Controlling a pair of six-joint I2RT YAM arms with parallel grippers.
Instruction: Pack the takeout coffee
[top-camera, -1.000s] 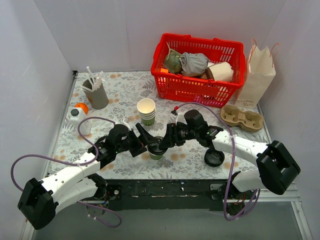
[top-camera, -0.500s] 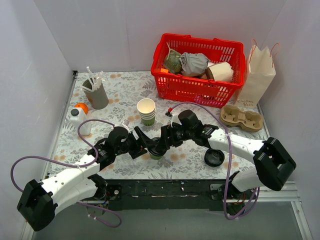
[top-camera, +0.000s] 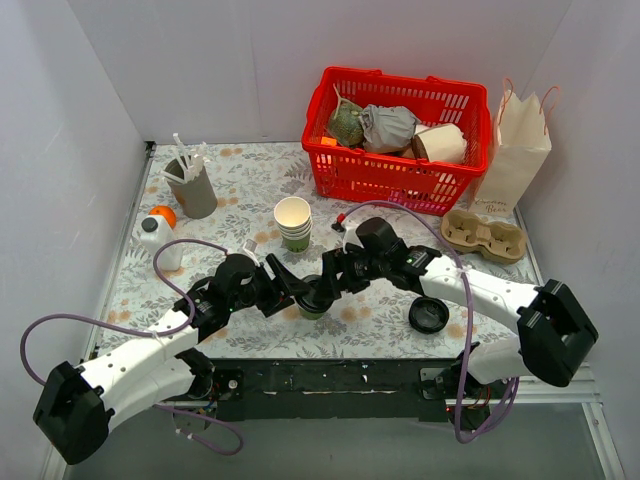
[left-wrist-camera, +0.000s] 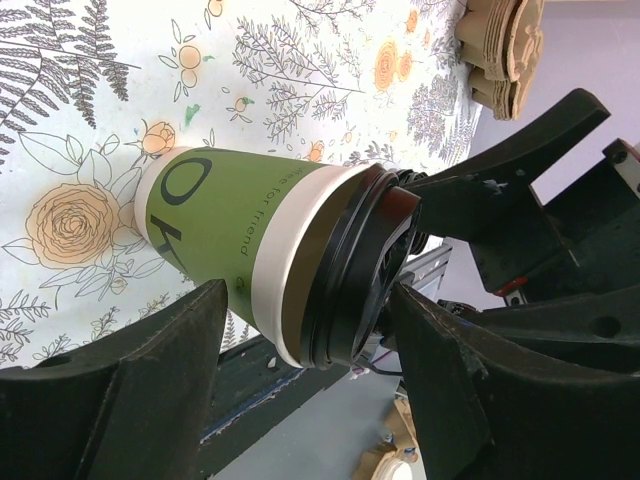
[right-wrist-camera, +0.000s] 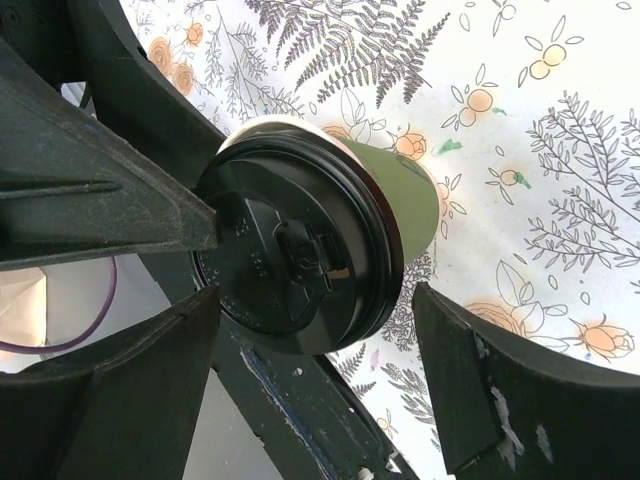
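Observation:
The takeout coffee (top-camera: 313, 299), a green paper cup with a black dome lid, stands upright near the table's front edge. In the left wrist view the takeout coffee (left-wrist-camera: 250, 240) lies between my left gripper's (left-wrist-camera: 305, 300) jaws, which straddle its upper part with thin gaps on both sides. From the left my left gripper (top-camera: 293, 288) reaches it, still open. On the cup's other side my right gripper (top-camera: 328, 284) is open too. The right wrist view looks down on the lid (right-wrist-camera: 290, 260), with my right gripper (right-wrist-camera: 315, 300) spread wider than the lid and not touching it.
A stack of cream cups (top-camera: 293, 222) stands behind the coffee. A loose black lid (top-camera: 428, 315) lies to the right. At the back right are a red basket (top-camera: 400, 170), a paper bag (top-camera: 520, 150) and a cardboard cup carrier (top-camera: 485, 236). At the left are a straw holder (top-camera: 192, 188), a bottle (top-camera: 155, 240) and an orange (top-camera: 162, 214).
My left gripper's jaws have narrowed around the cup. My right gripper's jaws have spread wider, and that gripper has turned slightly. The cup has stayed put.

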